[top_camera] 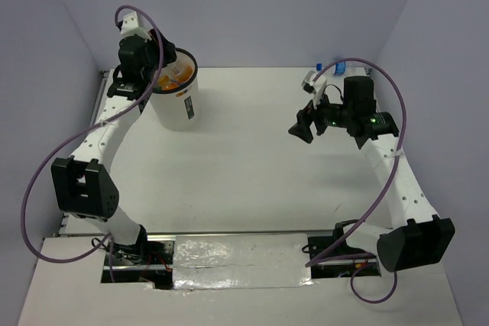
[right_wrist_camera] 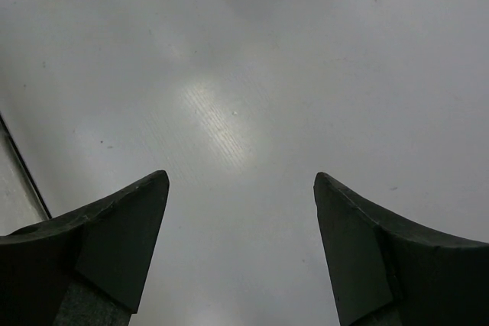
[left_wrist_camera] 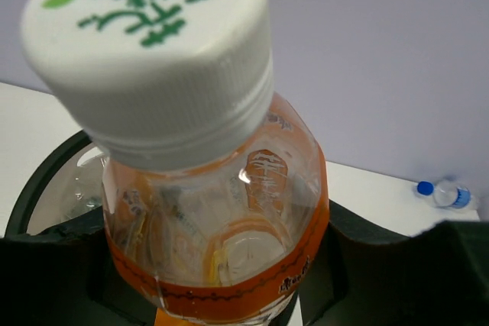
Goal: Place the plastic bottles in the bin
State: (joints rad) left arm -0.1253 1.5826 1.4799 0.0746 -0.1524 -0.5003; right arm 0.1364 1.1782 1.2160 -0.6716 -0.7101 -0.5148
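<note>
I see the left pincer [left_wrist_camera: 218, 295] clamped on the clear, orange-labelled, white-capped plastic bottle [left_wrist_camera: 214, 219] over the white black-rimmed bin [top_camera: 172, 108]; if it lets go too near the rim, the bottle could bounce out. The right pincer [right_wrist_camera: 241, 181] is open and empty, far from the bin.

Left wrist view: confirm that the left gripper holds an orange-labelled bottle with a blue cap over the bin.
Not quite: the cap is white with green print, not blue, as the left wrist view shows. The rest stands: the left gripper holds the orange-labelled bottle over the bin.
</note>
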